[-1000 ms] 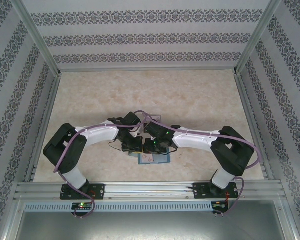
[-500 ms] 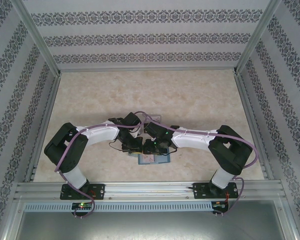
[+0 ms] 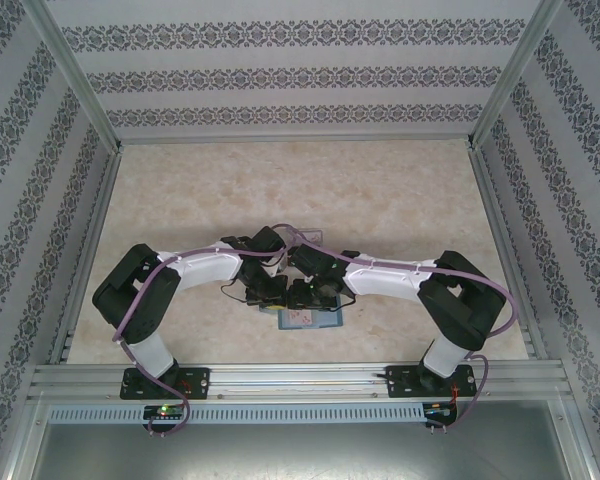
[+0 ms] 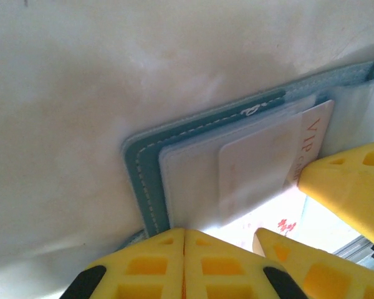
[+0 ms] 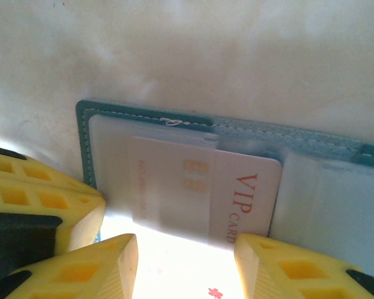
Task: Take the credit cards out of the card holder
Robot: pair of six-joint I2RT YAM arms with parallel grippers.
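Bench (image 3: 280, 190): pale, carries everything.
Card holder (image 3: 310, 318): teal, lying open and flat just ahead of both arm bases.
VIP card (image 5: 237, 187): partly out of its clear pocket, long axis across the stitched edge. I see it just ahead of my right fingers (image 5: 252, 246), which are released and nearer.
Left fingers (image 4: 174, 240): clenched at the holder's end corner.

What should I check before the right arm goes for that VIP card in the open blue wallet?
1. Card holder lying open: ok.
2. VIP card partly out of its clear sleeve: ok.
3. Left gripper shut beside the holder's corner: ok.
4. Left gripper actually pinning the holder down: cannot tell.
5. Right gripper gripping the card: not ok, jaws stand apart.
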